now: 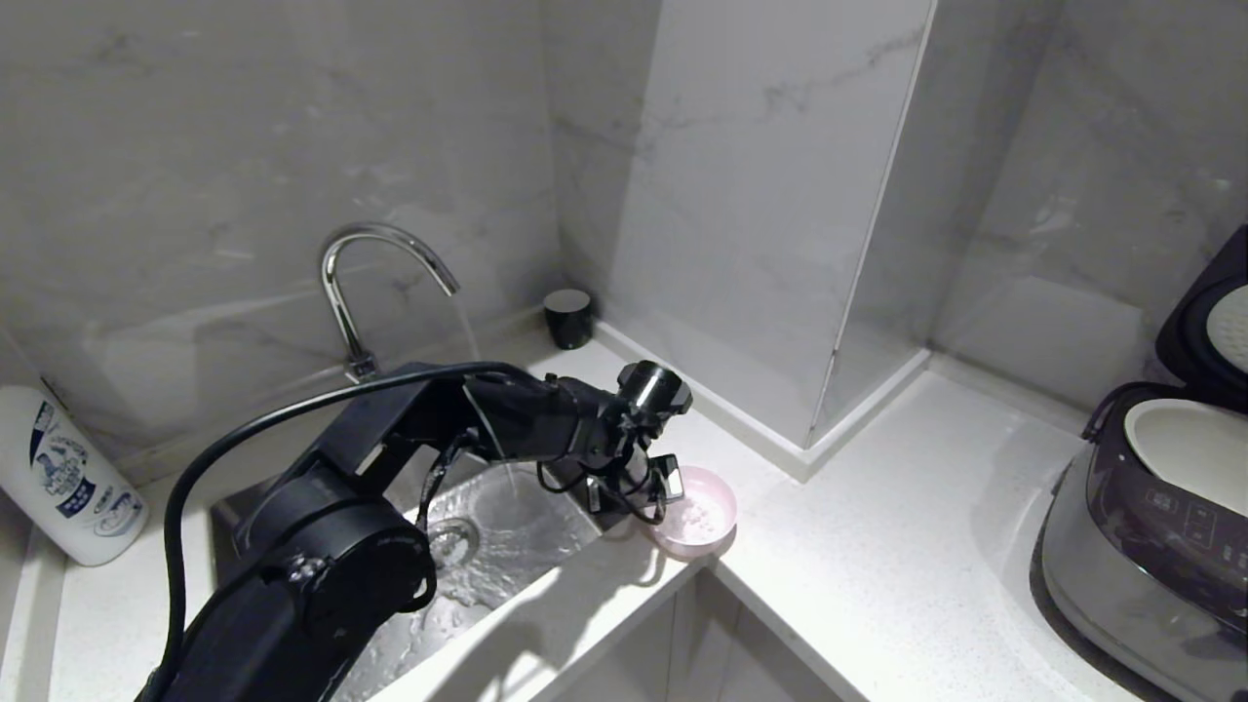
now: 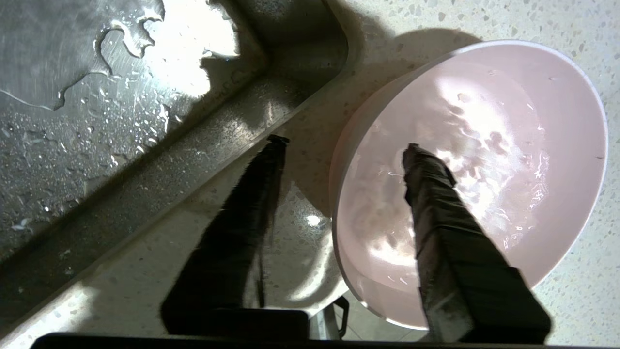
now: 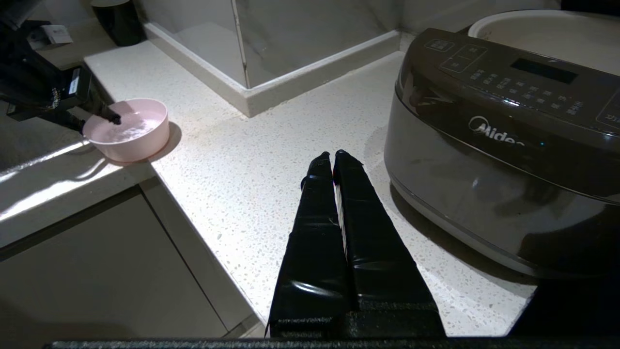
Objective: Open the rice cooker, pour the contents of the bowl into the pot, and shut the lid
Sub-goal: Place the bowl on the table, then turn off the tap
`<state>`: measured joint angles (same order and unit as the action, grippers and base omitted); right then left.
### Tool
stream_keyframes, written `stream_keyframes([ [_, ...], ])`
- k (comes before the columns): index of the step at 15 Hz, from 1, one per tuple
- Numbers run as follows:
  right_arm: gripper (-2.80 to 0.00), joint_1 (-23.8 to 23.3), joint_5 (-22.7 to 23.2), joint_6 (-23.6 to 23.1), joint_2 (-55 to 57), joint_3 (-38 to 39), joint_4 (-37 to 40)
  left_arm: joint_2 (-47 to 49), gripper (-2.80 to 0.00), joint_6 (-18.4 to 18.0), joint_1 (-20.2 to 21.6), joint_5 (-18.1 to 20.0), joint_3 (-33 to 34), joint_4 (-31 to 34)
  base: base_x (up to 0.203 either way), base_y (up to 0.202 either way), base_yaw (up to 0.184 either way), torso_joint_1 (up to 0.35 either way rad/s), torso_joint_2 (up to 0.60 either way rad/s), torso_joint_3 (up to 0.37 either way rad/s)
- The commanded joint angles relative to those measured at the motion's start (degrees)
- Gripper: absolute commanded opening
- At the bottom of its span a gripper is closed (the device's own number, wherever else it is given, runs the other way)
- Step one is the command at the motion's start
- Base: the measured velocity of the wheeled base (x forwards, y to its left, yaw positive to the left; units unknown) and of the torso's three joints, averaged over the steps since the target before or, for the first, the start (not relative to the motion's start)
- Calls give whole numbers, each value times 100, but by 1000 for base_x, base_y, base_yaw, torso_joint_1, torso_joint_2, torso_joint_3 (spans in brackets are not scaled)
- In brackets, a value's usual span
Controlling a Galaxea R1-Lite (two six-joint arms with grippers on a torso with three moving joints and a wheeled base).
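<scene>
Straddling: left gripper (image 2: 341,143) is parted over the bowl's (image 1: 694,523) near rim, one finger (image 2: 436,203) inside, the other outside, neither pressing it
Bowl: on the counter (image 1: 877,546) at the sink's (image 1: 507,546) 3 o'clock corner, whitish wet contents (image 2: 484,160) inside
Cooker (image 1: 1150,526): at 3 o'clock, lid (image 1: 1209,322) up, pot (image 1: 1185,444) exposed
Tap (image 1: 375,283): running
Right gripper (image 3: 333,155): closed, empty, near the cooker

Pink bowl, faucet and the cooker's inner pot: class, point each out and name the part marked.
pink bowl (image 1: 717,507), head view, inner wall.
faucet (image 1: 385,234), head view, top of arch.
inner pot (image 1: 1185,448), head view, inside surface.
</scene>
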<state>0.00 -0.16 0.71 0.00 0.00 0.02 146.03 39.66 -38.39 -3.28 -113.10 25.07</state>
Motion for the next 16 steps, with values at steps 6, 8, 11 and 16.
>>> stream_keyframes([
  [6, -280, 0, -2, 0, 0, 0, -2, -352, 0, 252, 219, -6, 88, 73, 0, 0, 0, 0, 0, 0],
  [8, -280, 0, -2, 0, 0, 0, -2, -607, 0, 267, 282, 9, 180, 204, 0, 0, 0, 0, 0, 0],
  [11, -280, 0, -2, 0, 0, 0, -2, -1262, 0, 270, 458, 618, 606, 394, 0, 0, 0, 0, 0, 0],
  [16, -280, 0, -2, -9, 0, 0, -2, -2592, 0, 259, 1322, 1000, 2587, 58, 0, 0, 0, 0, 0, 0],
])
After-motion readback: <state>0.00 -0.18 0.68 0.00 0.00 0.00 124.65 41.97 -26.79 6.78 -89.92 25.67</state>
